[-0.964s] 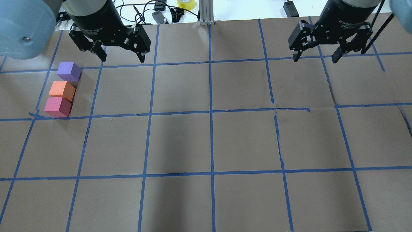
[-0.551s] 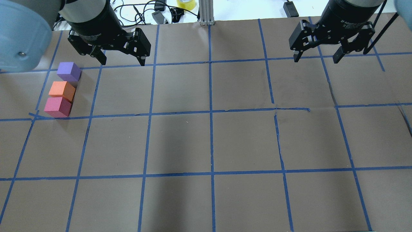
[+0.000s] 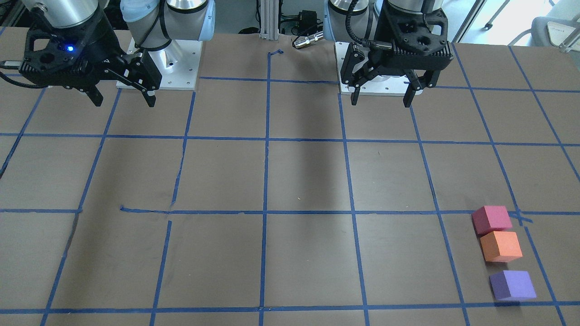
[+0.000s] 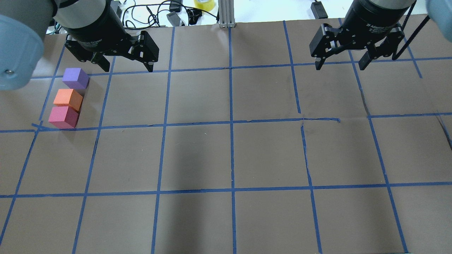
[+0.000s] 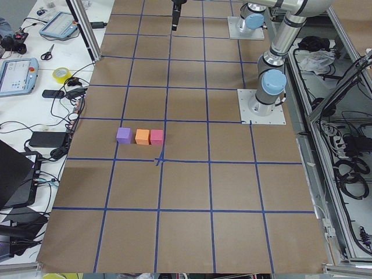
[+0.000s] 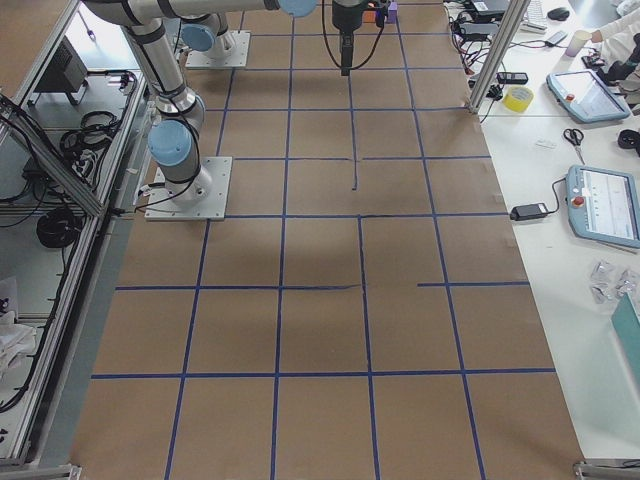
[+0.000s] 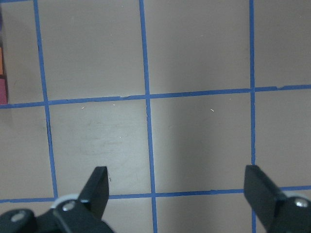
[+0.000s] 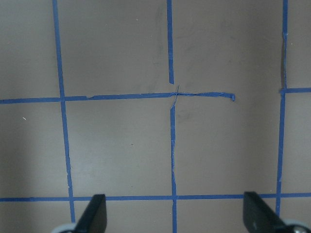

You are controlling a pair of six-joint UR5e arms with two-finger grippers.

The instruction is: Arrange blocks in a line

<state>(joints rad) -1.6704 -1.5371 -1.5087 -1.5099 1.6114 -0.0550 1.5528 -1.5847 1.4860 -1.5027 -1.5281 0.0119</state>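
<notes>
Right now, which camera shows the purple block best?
Exterior front-facing: the purple block is largest there, unobstructed, its gap from the orange block plain. Overhead exterior shows it smaller, exterior left tiny. Left wrist view catches at most a sliver at its edge; right wrist view shows none; exterior right is too distant to tell.

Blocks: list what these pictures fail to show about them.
Left wrist view: red-pink block and orange block cut to slivers by the left edge.
Exterior left view: purple block and its neighbours too small to judge gaps.
Right wrist view: no blocks in frame.
</notes>
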